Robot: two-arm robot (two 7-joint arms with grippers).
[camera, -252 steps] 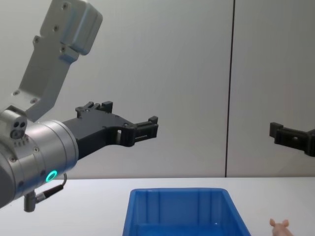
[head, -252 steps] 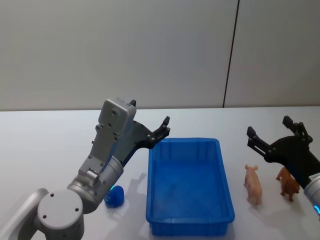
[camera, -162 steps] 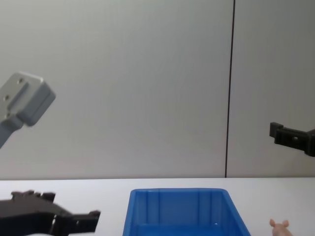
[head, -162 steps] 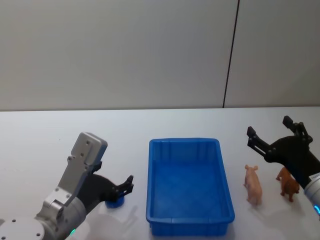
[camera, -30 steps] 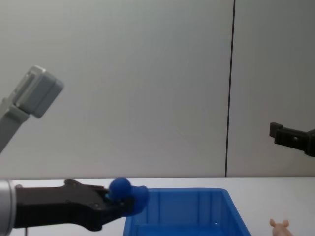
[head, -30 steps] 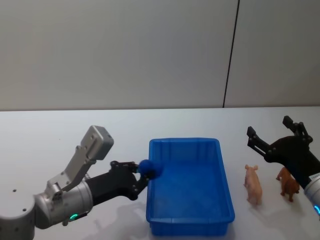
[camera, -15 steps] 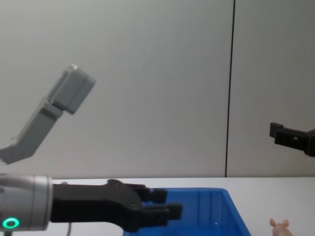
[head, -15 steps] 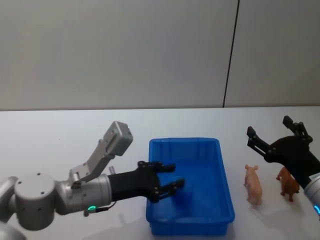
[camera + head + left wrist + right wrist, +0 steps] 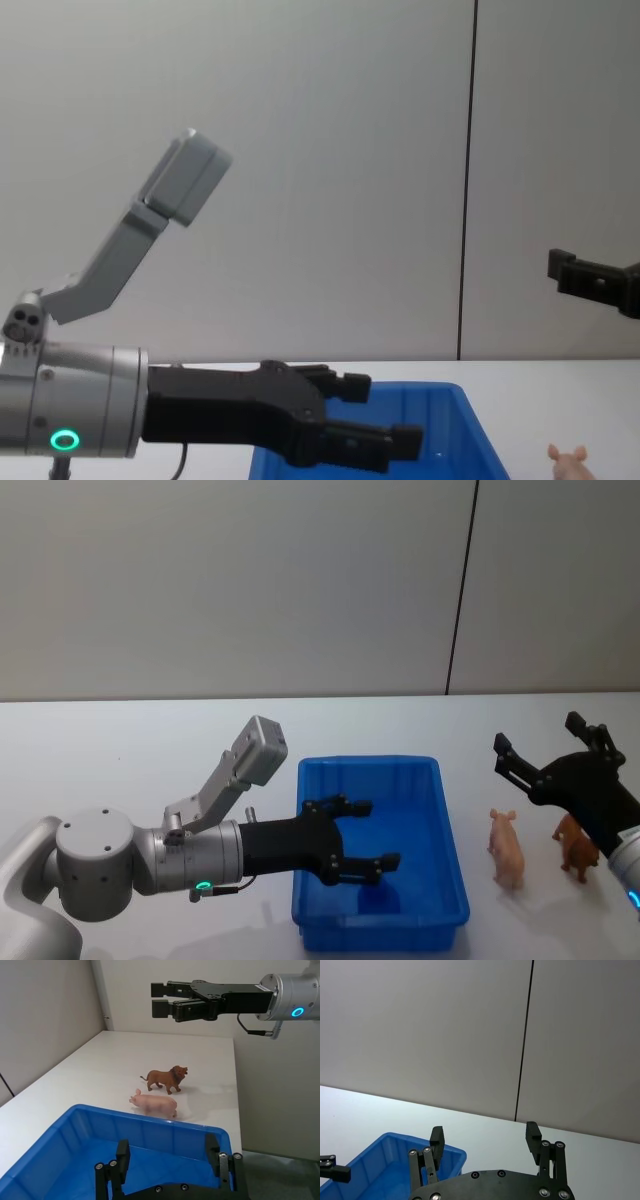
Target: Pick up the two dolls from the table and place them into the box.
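Two dolls stand on the white table [image 9: 120, 750] to the right of the blue box [image 9: 455, 880]: a peach-pink pig [image 9: 507, 848] [image 9: 155, 1105] and a reddish-brown lion [image 9: 577, 845] [image 9: 164, 1078]. My left gripper [image 9: 375, 833] [image 9: 380, 412] reaches over the inside of the box, open and holding nothing. My right gripper [image 9: 537, 732] [image 9: 160, 998] hovers open above and just behind the dolls, touching neither. The pig's ears [image 9: 570, 462] peek in at the chest view's lower edge.
The box [image 9: 385, 1145] sits mid-table with its long side running away from me. Bare white tabletop lies left of it and behind it. A grey wall with a dark vertical seam [image 9: 460, 590] backs the table.
A second ago my left gripper was shut on a small blue object at the box's left rim. It has since opened and pushed farther right over the box. The right arm and dolls have not moved.
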